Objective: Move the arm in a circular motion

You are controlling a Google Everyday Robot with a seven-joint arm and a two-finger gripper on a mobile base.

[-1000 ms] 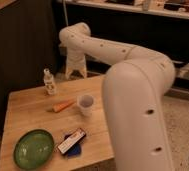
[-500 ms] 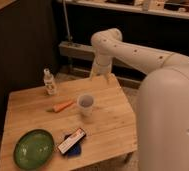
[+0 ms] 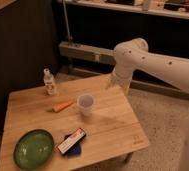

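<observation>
The arm (image 3: 158,60) is white, thick and jointed with small dark holes. It reaches in from the right edge of the camera view and bends at a rounded joint (image 3: 130,50). From there it drops to the pale gripper (image 3: 116,83), which hangs just over the far right edge of the wooden table (image 3: 113,130). The gripper holds nothing that I can see and is well apart from the objects on the table.
On the table are a small bottle (image 3: 49,82) at the far left, a carrot (image 3: 63,106), a clear cup (image 3: 86,104) in the middle, a green plate (image 3: 34,147) at the front left and a flat packet (image 3: 72,141) on a blue item. A dark shelf unit stands behind.
The arm has swung to the right. The gripper went from over the table's far left side to its far right edge. The large near segment has left the middle of the view.
</observation>
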